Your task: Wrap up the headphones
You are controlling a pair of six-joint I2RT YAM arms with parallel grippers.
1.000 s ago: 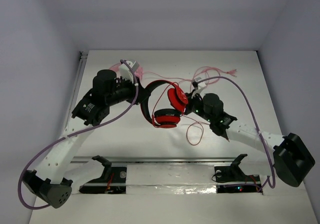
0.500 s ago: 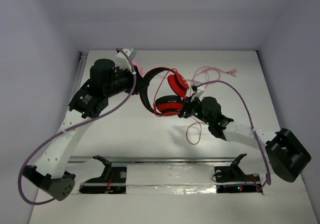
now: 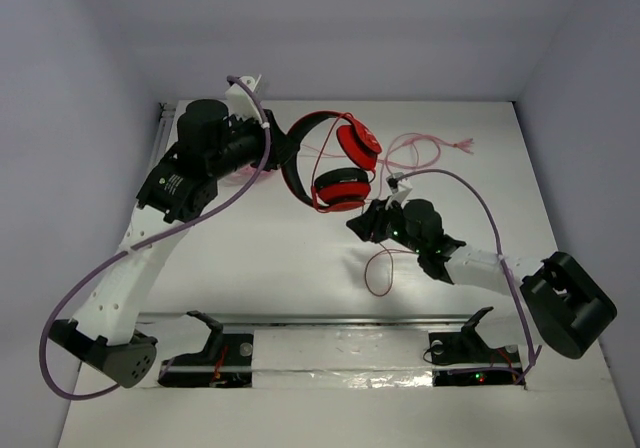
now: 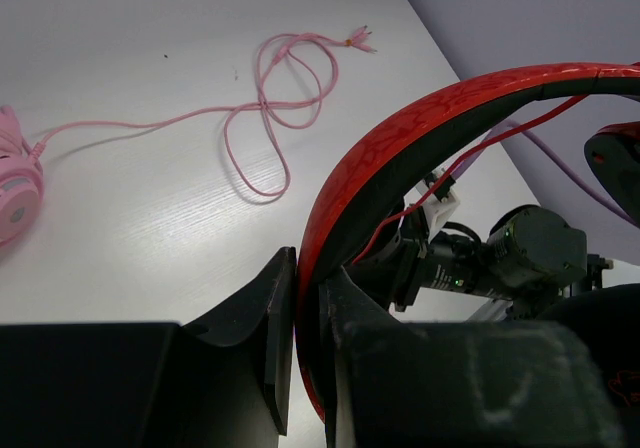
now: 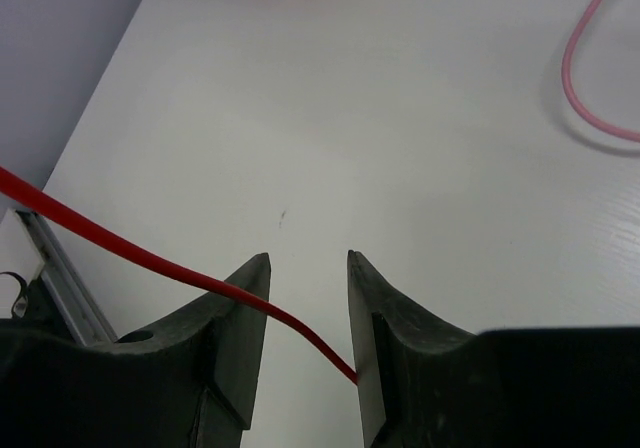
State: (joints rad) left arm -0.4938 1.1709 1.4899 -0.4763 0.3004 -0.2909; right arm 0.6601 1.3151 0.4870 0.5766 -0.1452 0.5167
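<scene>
Left gripper [image 4: 305, 268]: we see it pinching the red-and-black over-ear headphones [image 4: 400, 148] by the band.
Right gripper [image 5: 308, 268]: spread; thin red cable [image 5: 150, 258] between its jaws, perhaps touching one.

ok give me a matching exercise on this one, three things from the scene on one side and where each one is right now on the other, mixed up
Things:
1. headband of the red headphones
2. red cable
3. pink cable

Places:
A. lying in loose loops on the table
B. passing through the gap between the open right gripper's fingers
C. clamped in the left gripper

Pairs: 1-C, 2-B, 3-A
</scene>
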